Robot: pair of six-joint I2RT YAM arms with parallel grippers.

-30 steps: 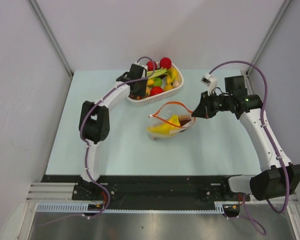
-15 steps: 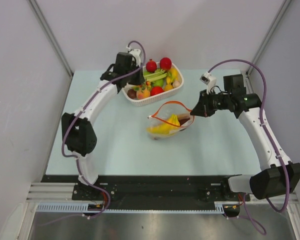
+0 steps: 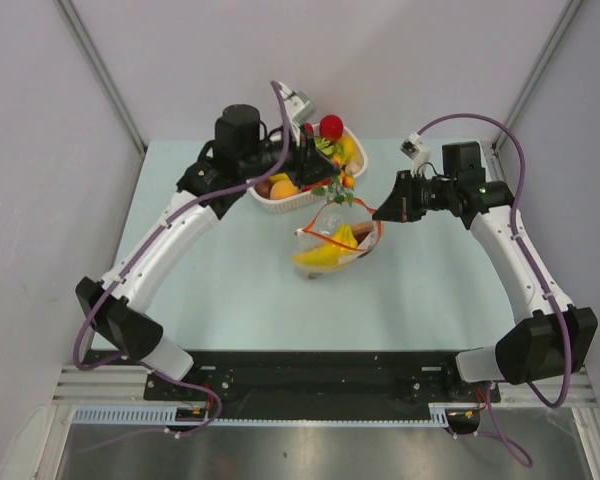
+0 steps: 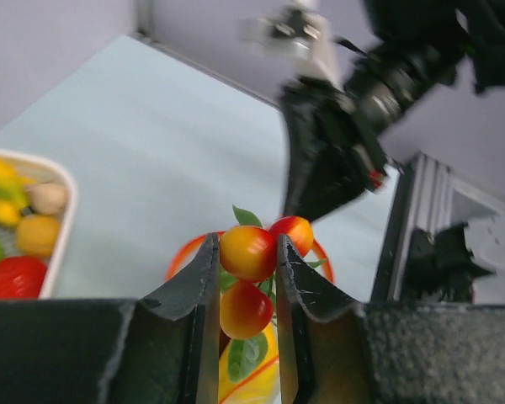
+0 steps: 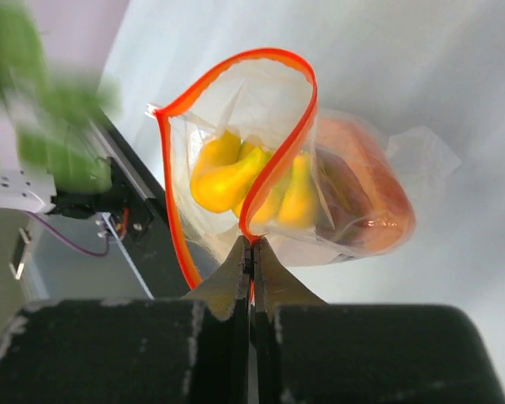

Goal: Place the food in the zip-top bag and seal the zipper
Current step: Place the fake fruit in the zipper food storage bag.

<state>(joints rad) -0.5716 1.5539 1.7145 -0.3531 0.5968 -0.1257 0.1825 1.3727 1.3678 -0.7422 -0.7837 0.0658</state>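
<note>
Overhead, the left gripper is seen clamped on a leafy sprig of small orange-red fruits just above the zip-top bag, while the right gripper is closed at a corner of the bag's mouth, the pinch being too small to make out. From the left wrist, glossy round fruits are gripped between narrowed fingers over the bag's mouth, which is partly hidden. From the right wrist, the jaws are pressed together on the orange-red zipper, and a yellow banana bunch and a dark vegetable are shown inside the clear, crinkled bag.
</note>
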